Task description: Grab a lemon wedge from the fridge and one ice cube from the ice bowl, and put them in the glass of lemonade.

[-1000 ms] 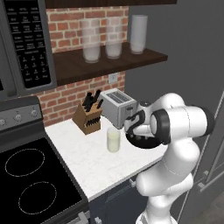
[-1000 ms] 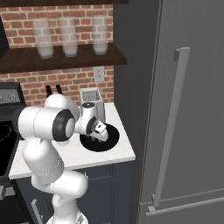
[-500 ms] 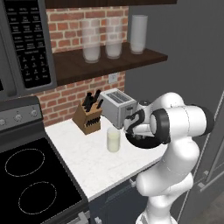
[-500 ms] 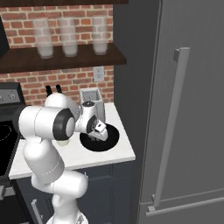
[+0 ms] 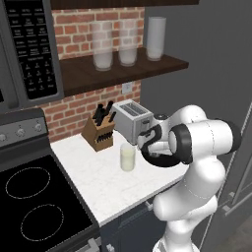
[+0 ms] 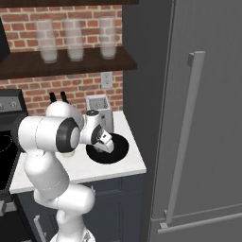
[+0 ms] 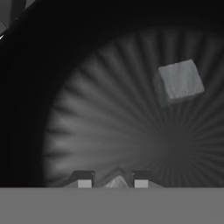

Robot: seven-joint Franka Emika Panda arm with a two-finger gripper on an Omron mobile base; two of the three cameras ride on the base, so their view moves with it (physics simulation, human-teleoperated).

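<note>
We see our gripper (image 7: 112, 183) low inside the ice bowl (image 7: 87, 131), fingertips (image 7: 84, 183) drawn close about a small pale cube (image 7: 116, 181) — gripping it, it seems. A second ice cube (image 7: 180, 81) lies farther across the ribbed floor. Our arm bends down over the counter (image 5: 98, 187); the glass of lemonade (image 5: 127, 157) stands just beside, toaster (image 5: 132, 119) and knife block (image 5: 100, 130) behind. The fridge (image 6: 208, 118) stands shut to the right.

Ice bowl (image 7: 109, 109) matt black, ribbed; ice cube (image 7: 180, 82) frosted grey.
</note>
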